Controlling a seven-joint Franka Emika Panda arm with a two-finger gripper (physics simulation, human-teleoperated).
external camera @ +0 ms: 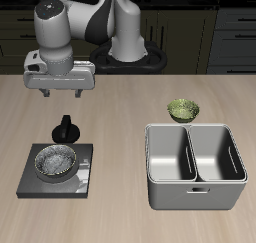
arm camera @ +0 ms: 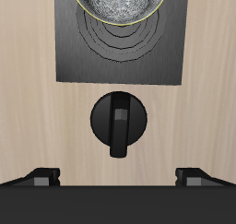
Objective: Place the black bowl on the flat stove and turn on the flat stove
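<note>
Resting on the flat stove (external camera: 60,175), black bowl (external camera: 55,163); gripper (external camera: 60,90) above, apart.

A small round black bowl (external camera: 54,163) shows a speckled grey-white shiny inside; the flat square dark-grey stove plate (external camera: 82,182) carries thin concentric ring markings, with a round black knob (arm camera: 119,121) beside it. The light wooden table (external camera: 120,117) is pale beige with faint grain. A small green patterned bowl (external camera: 183,110) and a plain grey two-compartment metal bin (external camera: 194,167) complete the palette.
</note>
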